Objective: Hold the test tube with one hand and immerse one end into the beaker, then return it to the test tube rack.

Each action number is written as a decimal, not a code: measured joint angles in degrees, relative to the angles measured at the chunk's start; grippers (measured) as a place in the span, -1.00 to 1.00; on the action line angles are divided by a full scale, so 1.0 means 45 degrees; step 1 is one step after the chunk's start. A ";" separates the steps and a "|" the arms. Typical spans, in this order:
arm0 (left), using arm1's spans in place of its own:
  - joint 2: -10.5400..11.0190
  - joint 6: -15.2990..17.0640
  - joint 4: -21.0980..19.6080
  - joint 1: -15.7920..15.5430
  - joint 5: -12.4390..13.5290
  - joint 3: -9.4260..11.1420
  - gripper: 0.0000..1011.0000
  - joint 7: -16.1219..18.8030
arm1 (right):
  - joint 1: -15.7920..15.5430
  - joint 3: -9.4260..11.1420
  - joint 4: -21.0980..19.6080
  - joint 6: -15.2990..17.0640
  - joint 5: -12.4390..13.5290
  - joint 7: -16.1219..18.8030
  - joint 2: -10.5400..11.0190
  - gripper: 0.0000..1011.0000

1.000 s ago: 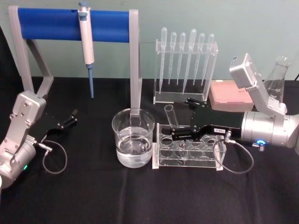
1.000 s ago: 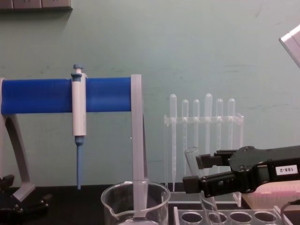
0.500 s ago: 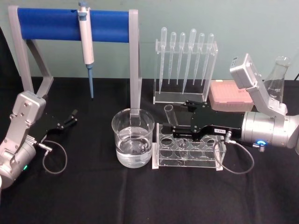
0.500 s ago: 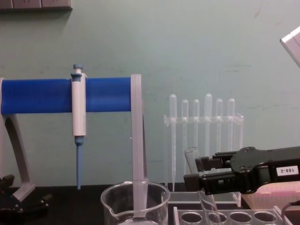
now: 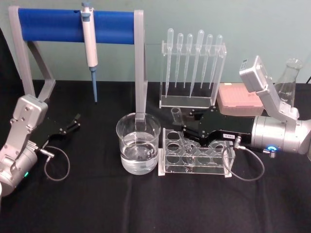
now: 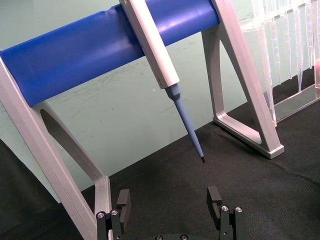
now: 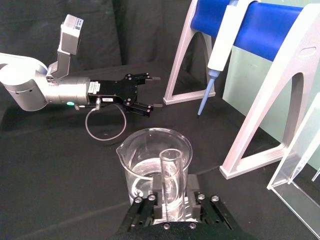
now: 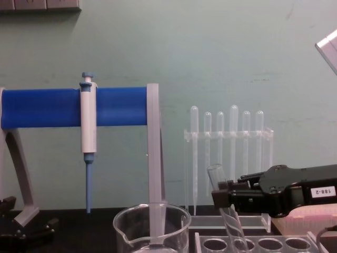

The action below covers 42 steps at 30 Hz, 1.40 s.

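Note:
The test tube [image 5: 180,130] stands tilted in the clear tube rack [image 5: 212,167], its open rim leaning toward the beaker [image 5: 138,144]. My right gripper [image 5: 186,127] reaches in from the right and is shut on the test tube's upper part; in the right wrist view the tube [image 7: 171,176] sits between the fingers [image 7: 157,194]. From the chest the tube [image 8: 218,178] rises just above the right gripper [image 8: 222,198]. The beaker [image 7: 155,156] [image 8: 152,227] holds clear water, just left of the rack. My left gripper [image 5: 73,123] [image 6: 169,201] is parked open at the far left.
A blue-barred stand [image 5: 75,25] with a hanging pipettor [image 5: 90,43] spans the back left, one leg [image 5: 140,73] just behind the beaker. A rack of plastic pipettes [image 5: 193,68], a pink tip box [image 5: 239,99] and a glass flask [image 5: 288,80] stand behind the right arm.
The right gripper's fingers have closed from open onto the test tube, which stays in the rack. The left arm has not moved.

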 joint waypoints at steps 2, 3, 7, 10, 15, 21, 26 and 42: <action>0.0000 0.0000 0.0000 0.0000 0.0000 -0.0001 0.98 0.0000 | -0.0003 0.0000 0.0001 0.0000 0.0000 0.0000 0.0000 -0.44; 0.0001 0.0000 0.0000 0.0000 0.0000 0.0000 0.98 0.0000 | -0.0004 0.0001 0.0000 0.0000 0.0000 0.0001 0.0000 -0.54; 0.0000 -0.0001 0.0000 0.0000 0.0000 0.0000 0.98 0.0000 | -0.0004 0.0001 0.0000 0.0000 0.0001 0.0002 0.0001 -0.55; 0.0000 0.0000 0.0000 0.0000 0.0000 0.0000 0.98 0.0000 | -0.0005 0.0001 0.0000 0.0000 0.0000 0.0003 0.0000 -0.55; 0.0000 0.0000 -0.0001 0.0000 0.0000 0.0000 0.98 0.0000 | -0.0004 0.0000 0.0000 0.0000 0.0001 0.0003 0.0000 -0.55; 0.0000 0.0000 0.0000 0.0000 -0.0001 0.0000 0.98 0.0000 | -0.0223 0.0372 -0.0353 -0.0146 0.0220 -0.0314 0.0187 -0.55; 0.0000 0.0000 0.0000 0.0000 0.0000 -0.0001 0.98 0.0000 | -0.0467 0.0889 -0.0865 -0.0107 0.0781 -0.0573 0.0397 -0.55; 0.0001 -0.0001 0.0000 0.0000 -0.0001 0.0000 0.98 -0.0001 | -0.0890 0.1841 -0.2192 -0.0021 0.2183 -0.1405 0.0682 -0.55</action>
